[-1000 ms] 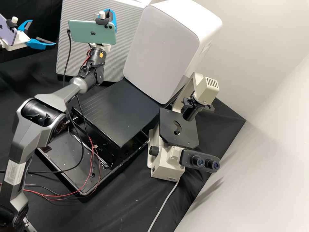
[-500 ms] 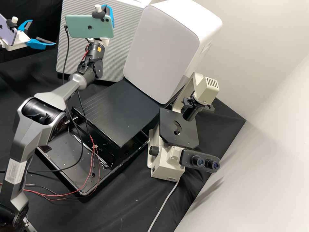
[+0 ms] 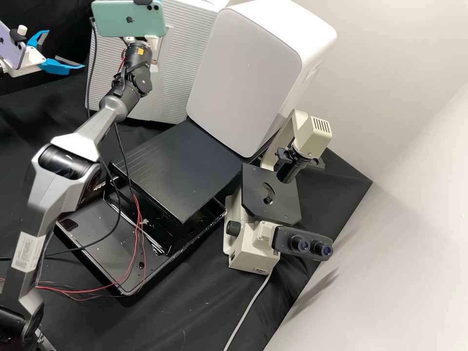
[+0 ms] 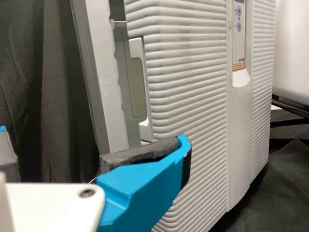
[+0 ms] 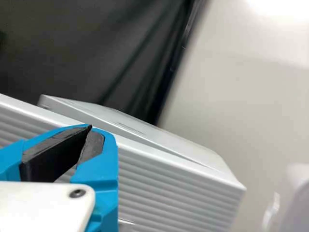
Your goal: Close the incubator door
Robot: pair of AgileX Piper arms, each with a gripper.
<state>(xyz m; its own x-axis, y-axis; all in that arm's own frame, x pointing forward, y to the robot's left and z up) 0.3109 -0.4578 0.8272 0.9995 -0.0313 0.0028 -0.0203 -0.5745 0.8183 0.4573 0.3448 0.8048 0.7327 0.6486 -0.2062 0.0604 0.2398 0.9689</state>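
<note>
Moving right arm (image 3: pixel 134 73) farther up high view | right pincer (image 5: pixel 91 128): pressed together, near door | left pincer (image 3: pixel 66 48): spread | incubator door (image 4: pixel 188 87): ajar against incubator body (image 4: pixel 101 87) | likely most of swing done; left: push flush, check seal
</note>
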